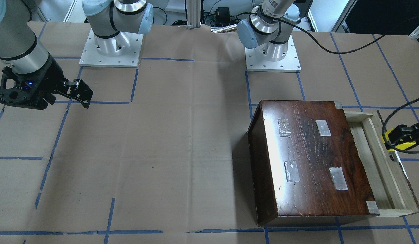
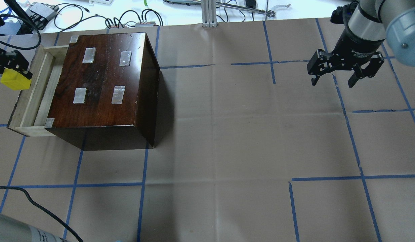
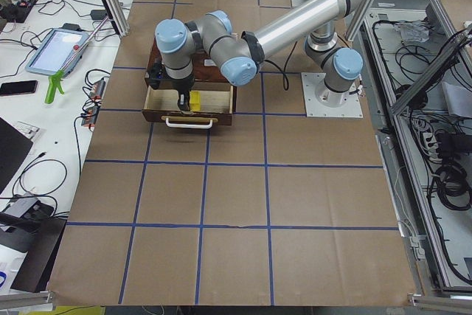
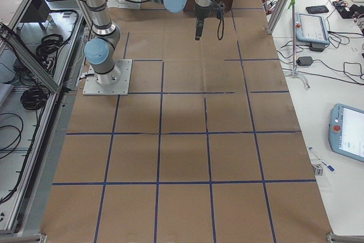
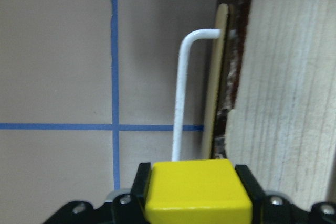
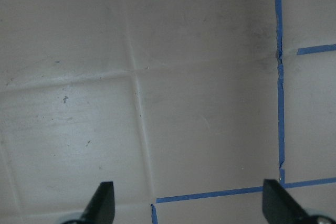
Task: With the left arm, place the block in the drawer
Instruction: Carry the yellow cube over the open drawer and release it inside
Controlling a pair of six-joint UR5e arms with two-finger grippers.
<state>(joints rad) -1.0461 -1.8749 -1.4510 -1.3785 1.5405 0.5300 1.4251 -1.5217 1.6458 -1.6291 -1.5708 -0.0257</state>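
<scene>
My left gripper [image 2: 12, 72] is shut on the small yellow block [image 2: 15, 80] and holds it above the front edge of the open drawer [image 2: 39, 90]. The pale wood drawer sticks out of the dark brown box [image 2: 106, 84] at the table's left end. In the left wrist view the block [image 5: 197, 190] sits between the fingers, with the drawer's white handle [image 5: 181, 98] and front panel just ahead and the drawer floor [image 5: 283, 103] to the right. My right gripper [image 2: 333, 80] is open and empty, hovering over bare paper at the far right.
The box top carries several tape patches [image 2: 88, 55]. Brown paper with blue tape lines [image 2: 143, 201] covers the table. Both arm bases [image 1: 111, 47] stand at the robot's edge. Cables [image 2: 69, 16] and devices lie beyond the far edge. A black cable [image 2: 36, 205] loops near the left arm.
</scene>
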